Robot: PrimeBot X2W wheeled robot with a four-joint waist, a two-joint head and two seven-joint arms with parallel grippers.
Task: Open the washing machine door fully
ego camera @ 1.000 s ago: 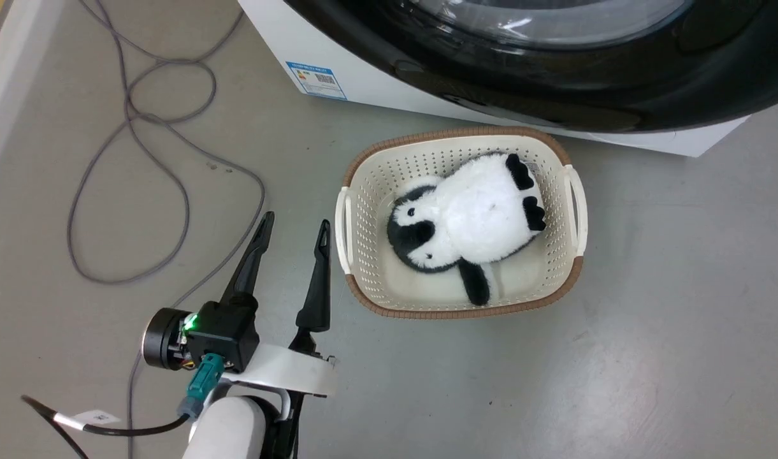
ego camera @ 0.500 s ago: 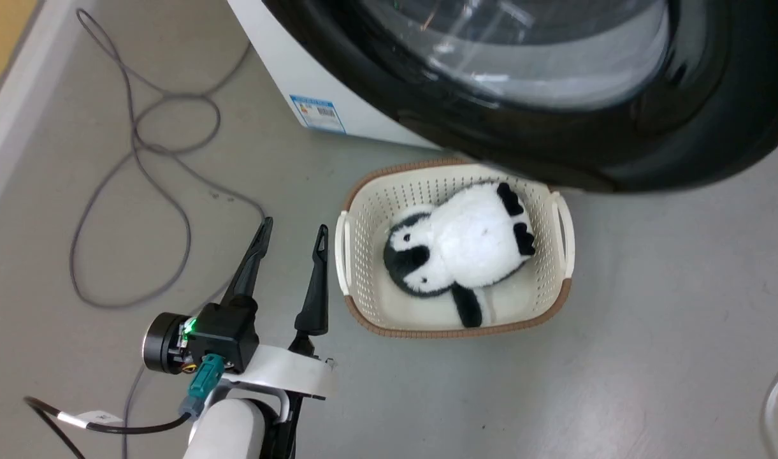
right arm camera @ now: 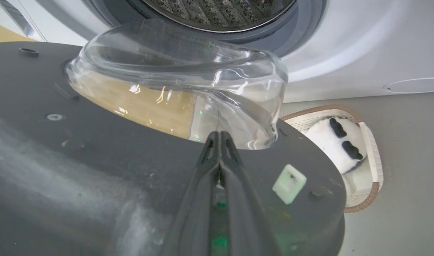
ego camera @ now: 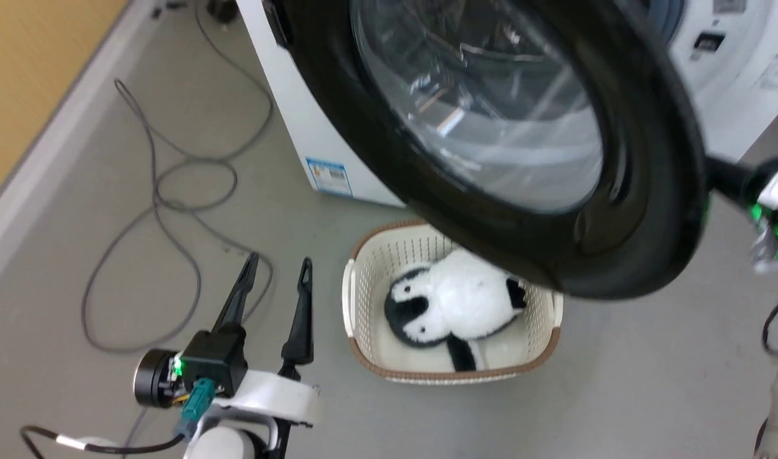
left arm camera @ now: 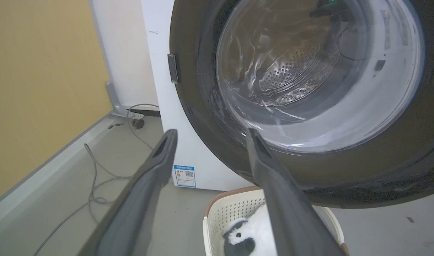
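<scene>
Washer (left arm camera: pixel 154 106): far, drum exposed.
Door (ego camera: pixel 490 140): partly open, hanging over the basket (ego camera: pixel 357 319); I judge more swing is needed.
Right tool (right arm camera: pixel 219 138): pressed together, tips on the door's inner face to push.
Left tool (ego camera: pixel 279 264): spread, near left, parked clear.

washer (ego camera: pixel 299 127): 1
door (ego camera: pixel 650 159): 1
basket (ego camera: pixel 357 299): 1
plush (ego camera: pixel 452 299): 1
label (ego camera: pixel 329 176): 1
left end effector (ego camera: pixel 280 260), right end effector (right arm camera: pixel 217 135): 2

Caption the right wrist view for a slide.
Shut right gripper reaches across the inner face of the round black glass-windowed washing machine door; perforated steel drum beyond.
</scene>
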